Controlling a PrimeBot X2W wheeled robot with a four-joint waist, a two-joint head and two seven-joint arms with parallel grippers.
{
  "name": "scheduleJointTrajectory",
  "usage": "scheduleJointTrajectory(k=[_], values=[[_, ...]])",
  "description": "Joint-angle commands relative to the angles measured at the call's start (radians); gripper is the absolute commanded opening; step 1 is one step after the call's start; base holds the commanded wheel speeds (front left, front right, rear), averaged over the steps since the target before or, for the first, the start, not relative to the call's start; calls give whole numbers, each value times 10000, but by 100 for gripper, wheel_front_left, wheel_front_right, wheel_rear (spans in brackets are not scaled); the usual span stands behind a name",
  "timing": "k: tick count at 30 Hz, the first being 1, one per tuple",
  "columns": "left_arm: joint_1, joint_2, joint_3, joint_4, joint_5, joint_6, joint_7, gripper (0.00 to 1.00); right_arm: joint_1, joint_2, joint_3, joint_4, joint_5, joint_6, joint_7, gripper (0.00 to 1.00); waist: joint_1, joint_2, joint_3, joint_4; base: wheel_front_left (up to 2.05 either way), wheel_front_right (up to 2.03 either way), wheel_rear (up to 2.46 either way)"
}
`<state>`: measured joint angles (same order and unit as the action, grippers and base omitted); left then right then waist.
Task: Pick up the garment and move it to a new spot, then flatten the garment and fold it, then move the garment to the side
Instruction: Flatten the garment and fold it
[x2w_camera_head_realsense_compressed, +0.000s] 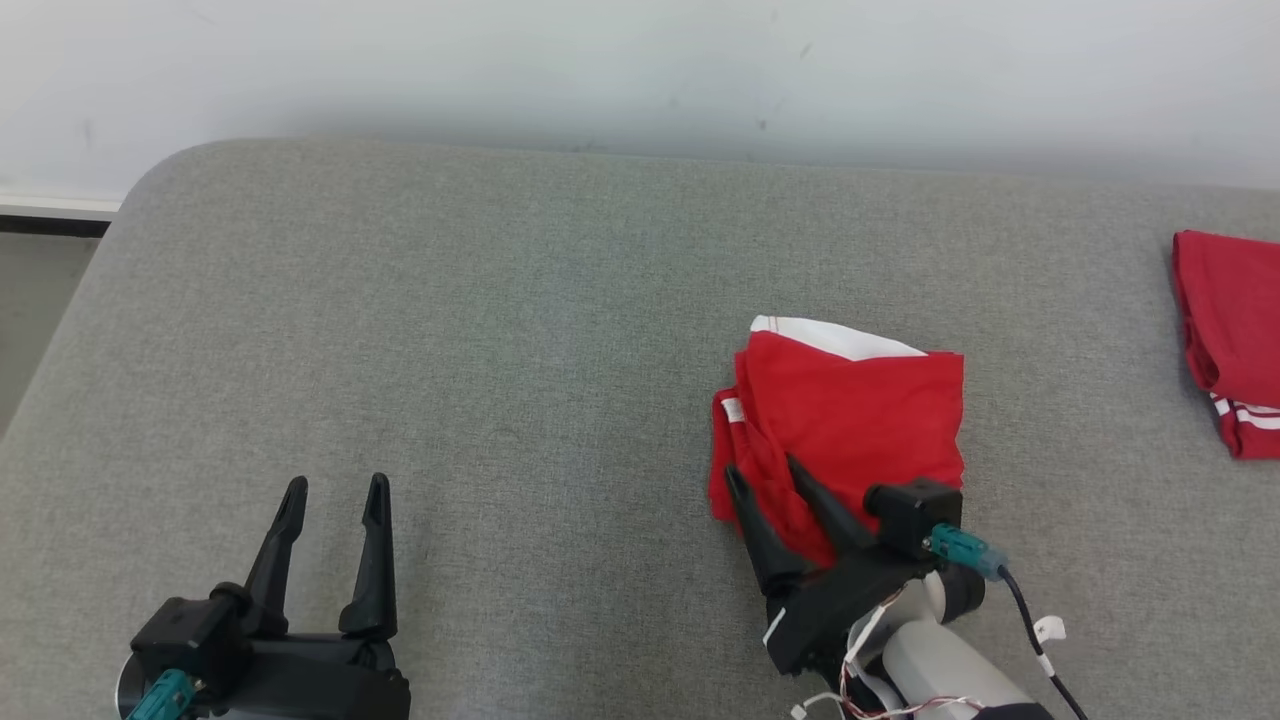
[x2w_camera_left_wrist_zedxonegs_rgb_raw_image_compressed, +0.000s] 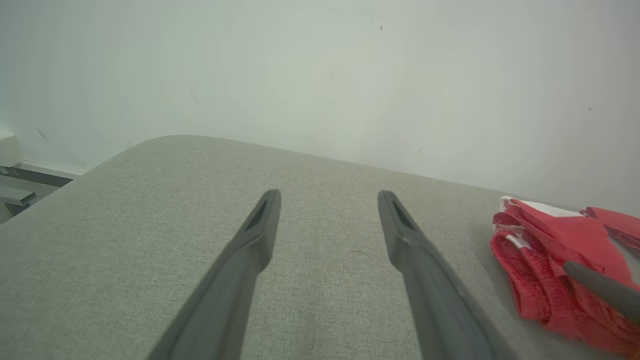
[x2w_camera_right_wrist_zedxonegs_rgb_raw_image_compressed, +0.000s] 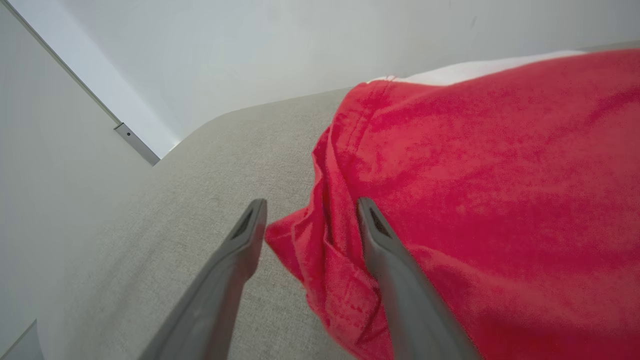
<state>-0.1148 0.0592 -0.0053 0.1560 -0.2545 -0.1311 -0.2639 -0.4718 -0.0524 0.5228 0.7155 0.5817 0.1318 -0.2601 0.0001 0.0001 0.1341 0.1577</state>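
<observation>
**Open right fingers at the folded garment's near-left corner**

The garment is red with a white band along its far edge. It lies folded into a rough square on the grey bench, right of the middle and well short of the wall. Its left edge is bunched into loose folds, and a small white tag shows there.

The right gripper is at the garment's near-left corner with its fingers spread apart and nothing clamped between them. In the right wrist view, the right gripper straddles the bunched edge. One finger lies on the red cloth. The other is over the bare bench just beside the edge.

The left gripper is well apart from the garment, raised over the near-left of the bench. In the left wrist view, the left gripper also has its fingers open and empty over bare grey fabric, with the garment off to its right.

A second red cloth with white stripes lies at the bench's far right, apart from the garment.
</observation>
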Motion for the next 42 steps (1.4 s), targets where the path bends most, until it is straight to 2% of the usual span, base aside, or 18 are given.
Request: scheduleJointTrajectory(k=[1, 8, 12, 13, 14, 15, 16, 17, 24, 32, 39, 42], values=[[-14, -18, 39, 23, -67, 9, 2, 100, -97, -1, -178, -269, -213, -28, -52, 100, -1, -1, -31, -53, 0, 0, 0], [126, -16, 135, 10, -14, 9, 2, 100, 712, -692, -1769, -2182, -853, -28, -55, 100, -1, -1, -151, -194, 0, 0, 0], [119, -24, 93, -30, 10, 9, 2, 100, 1069, -1090, -2702, -2471, -1236, -28, -57, 100, -1, -1, -137, -168, 0, 0, 0], [87, -24, 76, -39, 7, 9, 2, 100, 1084, -1114, -2913, -2448, -1312, -28, -55, 89, -1, -1, -109, -149, 0, 0, 0], [41, -26, 53, -42, -1, 9, 2, 100, 1100, -1136, -3092, -2369, -1377, -28, -55, 35, -1, -1, -77, -120, 0, 0, 0], [41, -26, 53, -42, -1, 9, 2, 100, 1100, -1136, -3092, -2369, -1377, -28, -55, 35, -1, -1, -77, -120, 0, 0, 0], [-8, -27, 33, -40, -11, 9, 2, 100, 1069, -1178, -3239, -2270, -1468, -28, -56, 8, -1, -1, -34, -82, 0, 0, 0], [-49, -22, 20, -35, -23, 9, 2, 100, 1014, -1220, -3338, -2109, -1586, -28, -54, 0, -1, -1, 4, -48, 0, 0, 0], [-260, 54, -189, 13, -92, 9, 2, 100, 312, -1131, -3720, -923, -2765, -28, -54, 0, -1, -1, 248, 330, 0, 0, 0], [-399, 42, -349, 122, -139, 9, 2, 100, -159, -402, -3801, 368, -3798, -28, -45, 0, -1, -1, 352, 819, 0, 0, 0], [-470, 24, -453, 195, -176, 9, 2, 100, -205, 2, -2835, 808, -3817, -28, -44, 0, -1, -1, 399, 1101, 0, 0, 0], [-449, 20, -476, 252, -168, 9, 4, 100, -72, 10, -1725, 527, -2852, -28, -42, 0, -1, -1, 346, 1128, 0, 0, 0]])
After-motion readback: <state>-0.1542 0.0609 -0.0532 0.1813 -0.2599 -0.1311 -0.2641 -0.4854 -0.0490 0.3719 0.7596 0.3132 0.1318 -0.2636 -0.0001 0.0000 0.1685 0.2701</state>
